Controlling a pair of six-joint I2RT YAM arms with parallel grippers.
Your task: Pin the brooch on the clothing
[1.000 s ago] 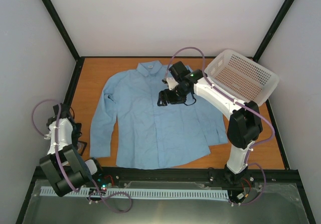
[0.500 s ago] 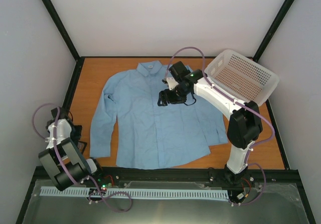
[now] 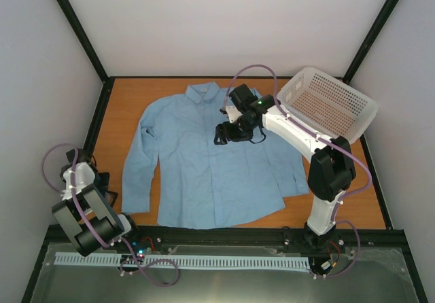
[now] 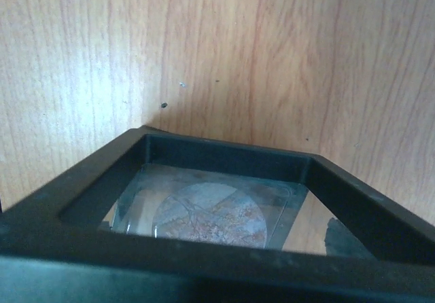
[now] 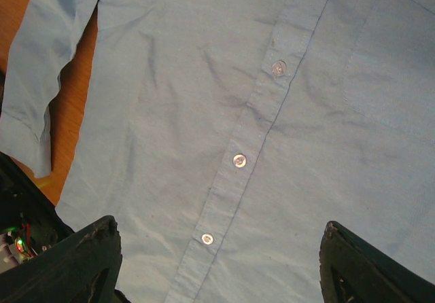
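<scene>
The clothing, a light blue shirt, lies flat and buttoned on the wooden table. My right gripper hovers over its chest. In the right wrist view it is open and empty, fingers wide apart on either side of the button placket. The brooch, a round mottled whitish-brown disc, lies inside a small black square tray. My left gripper is folded low at the near left over that tray. Its fingers do not show.
A white perforated basket stands tilted at the back right corner. Bare wood shows left of the shirt's sleeve. Black frame posts and white walls close in the table.
My left arm has folded lower and drawn back toward the near left edge, over the tray. The right arm and the shirt have not moved.
</scene>
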